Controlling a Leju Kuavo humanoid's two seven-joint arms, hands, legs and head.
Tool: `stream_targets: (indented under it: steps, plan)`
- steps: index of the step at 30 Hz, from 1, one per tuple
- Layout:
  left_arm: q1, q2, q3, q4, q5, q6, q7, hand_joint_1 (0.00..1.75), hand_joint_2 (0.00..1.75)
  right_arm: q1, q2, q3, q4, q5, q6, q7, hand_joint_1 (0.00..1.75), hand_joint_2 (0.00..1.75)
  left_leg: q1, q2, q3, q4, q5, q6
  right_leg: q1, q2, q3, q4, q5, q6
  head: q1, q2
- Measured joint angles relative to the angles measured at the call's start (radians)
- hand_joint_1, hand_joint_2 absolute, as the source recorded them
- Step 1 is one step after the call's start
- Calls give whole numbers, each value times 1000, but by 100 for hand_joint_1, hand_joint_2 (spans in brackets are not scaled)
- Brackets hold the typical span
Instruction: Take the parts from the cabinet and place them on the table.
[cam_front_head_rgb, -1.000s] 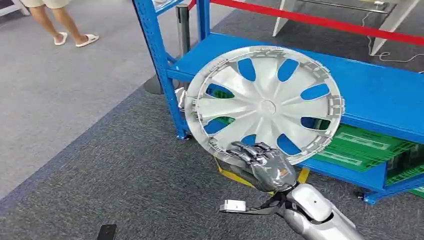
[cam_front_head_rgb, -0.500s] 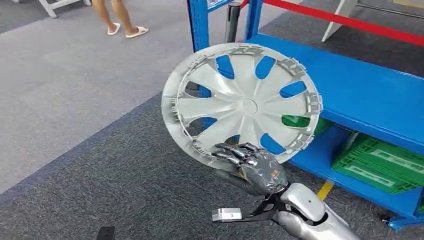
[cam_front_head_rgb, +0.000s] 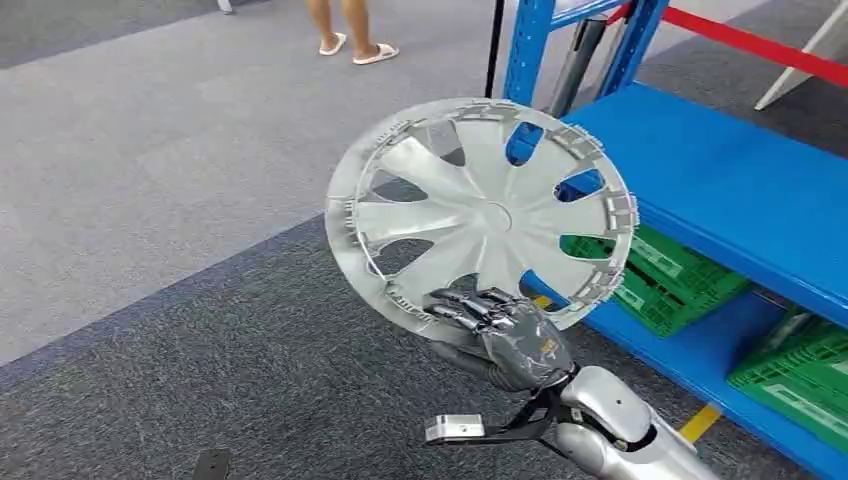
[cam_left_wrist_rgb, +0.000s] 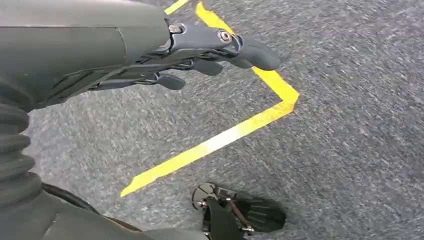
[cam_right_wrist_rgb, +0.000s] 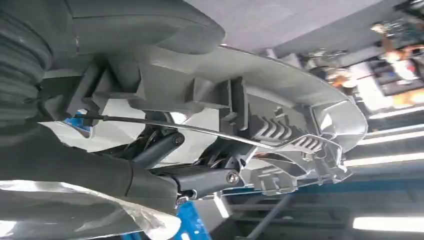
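One robot hand (cam_front_head_rgb: 505, 335) grips hubcap (cam_front_head_rgb: 480, 215) rim.

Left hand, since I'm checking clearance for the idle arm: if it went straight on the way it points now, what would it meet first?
Probably the grey carpet, near the yellow floor tape; the left hand hangs open above it, though depth is unclear.

No readable text, number or brand anywhere — the silver wheel cover (cam_front_head_rgb: 480, 215) bears only a plain round hub, the green crates (cam_front_head_rgb: 668, 280) show pale panels too blurred to read, and the yellow floor tape (cam_left_wrist_rgb: 220, 140) is unmarked
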Motion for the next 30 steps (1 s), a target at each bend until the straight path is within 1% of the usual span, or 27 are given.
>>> stream_targets:
  steps: [2, 3, 4, 5, 6, 7, 8, 9, 10, 11, 12, 13, 14, 15, 16, 18, 19, 20, 21, 22, 24, 25, 26, 27, 28, 29, 30]
  plan:
    - [3, 0, 0, 0, -3, 0, 0, 0, 175, -4, -1, 2, 4, 0, 3, -2, 175, 175, 8, -21, -8, -9, 11, -15, 10, -22, -6, 13, 1, -8, 2, 0]
    - [5, 0, 0, 0, -7, 0, 2, 0, 175, -7, -1, 2, 6, -1, 6, -2, 175, 175, 9, -30, -9, -8, 13, -19, 11, -29, -5, 10, 3, -12, 1, 0]
    - [6, 3, 0, 0, -10, 2, 4, 0, 175, -12, -1, 3, 9, -5, 10, -2, 175, 175, 11, -30, -14, -4, 5, -21, 2, -47, 0, 3, 7, -20, 1, 0]
    - [5, 1, 0, 0, -13, 4, 5, 0, 175, -15, -1, 3, 13, -5, 13, 1, 175, 175, 2, 32, -20, 22, -13, -26, 5, -56, 5, 1, 6, -25, -6, 0]
    - [1, 1, 0, 0, -15, 4, 6, 0, 175, -17, -1, 2, 17, -6, 14, 2, 175, 175, 4, 66, -45, 76, -44, -31, 8, -71, 7, 0, 5, -28, -13, 0]
    - [-3, 1, 0, 0, -19, 5, 6, 0, 175, -18, -2, -1, 23, -6, 16, 2, 175, 175, 6, 86, -79, 151, -79, -35, 11, -85, 8, 0, 4, -31, -9, 0]
    - [-5, 1, 0, 0, -20, 6, 7, 0, 175, -18, -2, -2, 31, -5, 16, 2, 175, 175, 7, 97, -115, 231, -111, -37, 14, -101, 9, 0, 2, -34, -11, 0]
    - [-5, 0, 0, 0, -20, 6, 7, 0, 175, -18, -2, -2, 35, -5, 16, 2, 175, 175, 8, 101, -139, 285, -125, -38, 16, -115, 9, 0, 1, -35, -10, 0]
    - [-4, 0, 0, 0, -20, 6, 8, 0, 175, -18, -2, -2, 40, -4, 17, 2, 175, 175, 9, 102, -140, 288, -115, -37, 16, -128, 10, 0, -1, -37, -11, 0]
    - [-2, 0, 0, 0, -20, 7, 10, 0, 175, -18, -2, -2, 44, -4, 18, 2, 175, 175, 9, 102, -120, 249, -84, -35, 17, -140, 12, 0, -2, -36, -11, 0]
    - [-2, 0, 0, 0, -20, 7, 9, 0, 175, -19, -2, -2, 48, -3, 19, 2, 175, 175, 8, 106, -85, 179, -44, -31, 18, -151, 15, 0, -5, -36, -11, 0]
    - [-3, 0, 0, 0, -20, 7, 9, 0, 175, -20, -2, -2, 51, -2, 19, 2, 175, 175, 5, 121, -39, 91, -4, -25, 19, -162, 19, 0, -7, -35, -11, 0]
    - [-4, 0, 0, 0, -20, 7, 6, 0, 175, -21, -2, -2, 53, -1, 19, 0, 175, 175, -3, 166, -3, 18, 12, -17, 20, -171, 23, -1, -11, -34, -11, 0]
    - [-8, 0, 0, 0, -20, 7, 3, 0, 175, -23, -2, -2, 55, 0, 19, -2, 175, 175, -22, 207, 5, 3, 1, -12, 28, -181, 22, 1, -14, -29, -11, 0]
    - [-13, -3, 0, 0, -19, 7, 2, 0, 175, -24, -2, -1, 58, 1, 19, -3, 175, 175, -22, 197, 4, -5, -2, -6, 27, -190, 20, -1, -14, -27, -11, 0]
    - [-11, -2, 0, 0, -17, 7, 1, 0, 175, -26, -2, 2, 60, 2, 19, -6, 175, 175, -25, 172, 1, -8, -2, 0, 26, -216, 30, -9, -17, -18, -11, 0]
    - [-11, -2, 0, 0, -16, 8, 1, 0, 175, -28, -1, 3, 59, 2, 19, -7, 175, 175, -20, 158, 9, -21, 3, 8, 27, -227, 36, -9, -24, -8, -10, 0]
    - [-9, -5, 0, 0, -16, 8, 0, 0, 175, -30, -1, 3, 60, 2, 19, -6, 175, 175, -14, 148, 15, -28, 7, 12, 22, -183, 26, 5, -37, -5, -10, 0]
    - [-13, -5, 1, -1, -12, 8, -3, 0, 175, -33, -1, 3, 62, -1, 19, -7, 175, 175, -11, 136, 15, -27, 8, 19, 20, -129, 3, 53, -63, -7, -6, 0]
    - [-16, -7, 1, -1, -9, 8, -8, 0, 175, -34, -1, 4, 64, -1, 21, -11, 175, 175, -10, 123, 14, -27, 7, 24, 20, -104, -36, 131, -98, -7, -1, 0]
    - [-16, -11, 4, -1, 0, 10, -17, 0, 175, -34, -1, 8, 68, -3, 23, -22, 175, 175, -10, 94, 15, -26, 6, 26, 20, -90, -116, 269, -142, -5, 0, 0]
    - [-15, -11, 9, -1, 1, 12, -17, 0, 175, -35, -1, 11, 69, -3, 26, -25, 175, 175, -10, 79, 15, -25, 6, 26, 21, -89, -135, 288, -134, -4, 0, 0]
    - [-13, -11, 13, -1, 1, 15, -16, 0, 175, -35, 0, 14, 69, -5, 29, -26, 175, 175, -9, 64, 16, -23, 5, 26, 20, -89, -132, 261, -101, -4, -1, 0]
    - [-9, -11, 16, -1, 1, 19, -15, 0, 175, -36, 0, 17, 69, -6, 30, -26, 175, 175, -8, 48, 17, -22, 4, 24, 18, -87, -107, 194, -49, -3, 0, 0]
    - [-6, -11, 17, -1, 1, 23, -14, 0, 175, -39, 0, 20, 69, -8, 30, -26, 175, 175, -6, 32, 17, -16, 1, 19, 14, -78, -69, 103, 6, -2, -1, 0]
    - [-3, -10, 18, -1, 0, 29, -11, 0, 175, -42, 0, 23, 69, -10, 30, -26, 175, 175, -4, 20, 15, -8, -5, 13, 9, -48, -41, 33, 26, 1, 0, 0]
    - [-1, -5, 20, -1, 1, 34, -7, 0, 175, -44, 1, 25, 74, -12, 30, -27, 175, 175, -7, 7, 5, -1, -6, 7, 3, 9, -27, 28, 11, 3, 3, 0]
